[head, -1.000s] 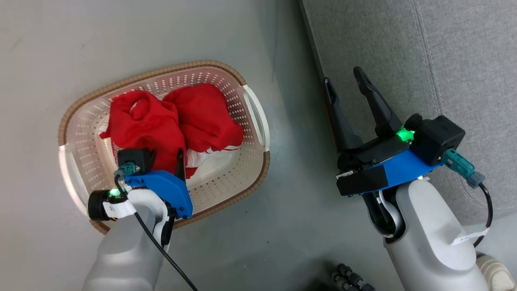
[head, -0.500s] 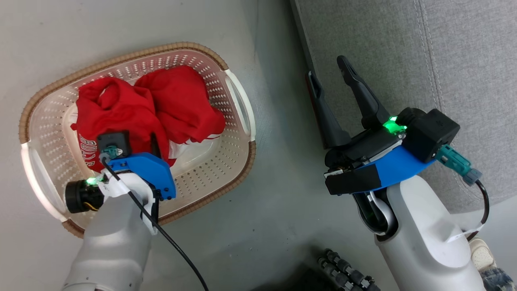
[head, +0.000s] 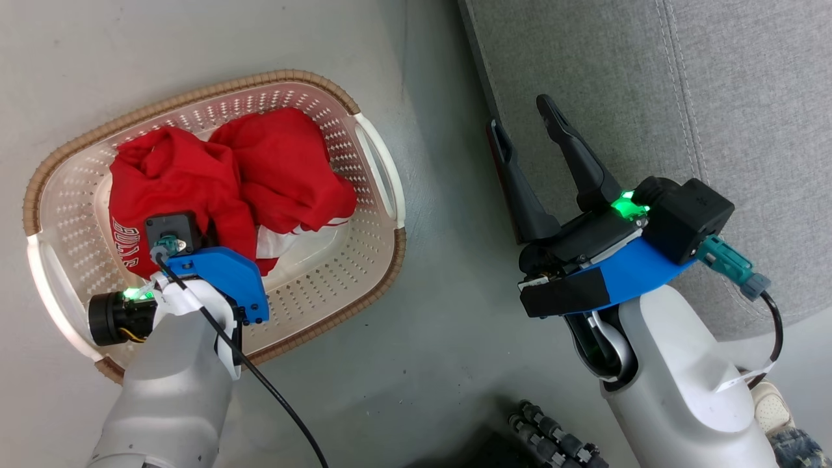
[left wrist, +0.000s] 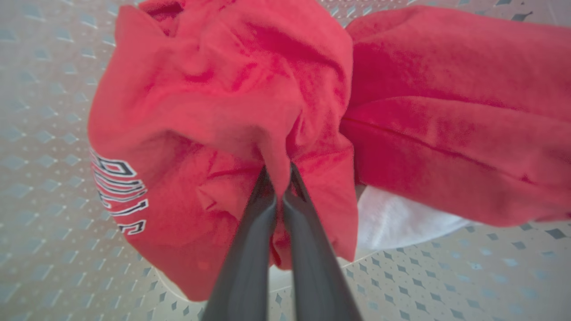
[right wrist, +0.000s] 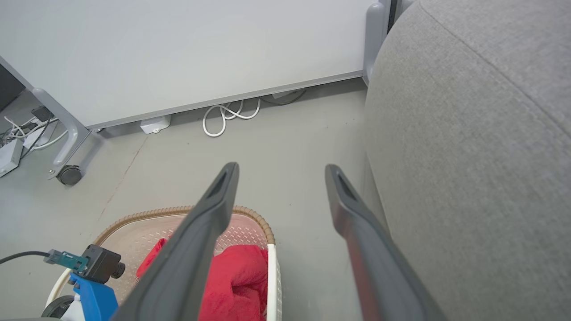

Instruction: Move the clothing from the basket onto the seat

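- Nearest to us, our left gripper (left wrist: 279, 171) reached down inside the basket (head: 338, 260). Its two fingers were pressed together on a raised fold of the lettered garment (head: 175, 188). We judged that a pinch on the top ridge suited limp cloth, since a high fold should lift free of the basket's walls.
- The clothing lay wholly inside the basket, none of it on the seat yet. The lettered garment sat at the basket's end away from the seat and the second garment (head: 286, 169) at the end toward it. The two touched along a crease near the basket's middle.
- The heap's long axis followed the basket's own, handle to handle, and pointed toward the seat. The white lettering faced the basket handle away from the seat. A white panel showed from under the second garment, by the basket wall closest to us.
- The basket stood on the floor (head: 442, 338), and we saw no edge of it raised.
- Past the basket's seat-side handle, our right gripper (head: 520, 117) hung with its jaws wide apart and nothing between them. We judged that it was kept there to leave the left arm room.
- Farthest from the basket was the seat (head: 650, 78), with its stitched seam running away from us.
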`<state>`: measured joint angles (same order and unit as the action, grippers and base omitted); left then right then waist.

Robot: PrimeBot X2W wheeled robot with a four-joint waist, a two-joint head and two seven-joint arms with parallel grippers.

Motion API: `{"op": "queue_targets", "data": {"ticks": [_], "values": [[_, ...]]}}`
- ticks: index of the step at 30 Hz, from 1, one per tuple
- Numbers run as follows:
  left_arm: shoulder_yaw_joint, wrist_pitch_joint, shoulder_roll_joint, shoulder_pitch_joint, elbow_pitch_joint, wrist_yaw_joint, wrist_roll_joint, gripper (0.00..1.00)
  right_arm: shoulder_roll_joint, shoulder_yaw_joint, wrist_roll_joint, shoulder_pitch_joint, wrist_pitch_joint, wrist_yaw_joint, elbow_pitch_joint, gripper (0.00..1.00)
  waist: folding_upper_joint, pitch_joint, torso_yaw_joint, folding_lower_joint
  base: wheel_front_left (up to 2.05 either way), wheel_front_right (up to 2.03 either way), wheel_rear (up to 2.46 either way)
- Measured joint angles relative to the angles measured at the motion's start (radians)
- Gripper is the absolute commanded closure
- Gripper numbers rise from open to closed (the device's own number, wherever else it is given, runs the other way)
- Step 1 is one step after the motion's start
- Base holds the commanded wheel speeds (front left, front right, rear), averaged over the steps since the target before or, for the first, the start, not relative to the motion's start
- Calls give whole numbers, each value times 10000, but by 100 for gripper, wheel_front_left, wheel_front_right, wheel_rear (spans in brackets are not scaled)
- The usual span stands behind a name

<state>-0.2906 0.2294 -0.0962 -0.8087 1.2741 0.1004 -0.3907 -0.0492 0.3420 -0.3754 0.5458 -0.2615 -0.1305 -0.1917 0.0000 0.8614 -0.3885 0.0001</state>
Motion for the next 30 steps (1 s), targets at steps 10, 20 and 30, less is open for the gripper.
{"op": "queue_targets", "data": {"ticks": [10,20,30], "values": [[-134,-75,82,-33,84,-192,-123,100,0,-38,52,-2,-2,0,-146,0,0,-212,152,0,0,0,0],[-462,157,318,126,84,-911,-182,100,4,-293,483,-227,-8,0,-692,0,0,-1178,634,-1,0,0,0],[-1032,297,428,800,-600,-1896,-525,100,10,-681,938,-888,6,0,-1469,0,0,-3056,1443,-1,0,0,0]]}}
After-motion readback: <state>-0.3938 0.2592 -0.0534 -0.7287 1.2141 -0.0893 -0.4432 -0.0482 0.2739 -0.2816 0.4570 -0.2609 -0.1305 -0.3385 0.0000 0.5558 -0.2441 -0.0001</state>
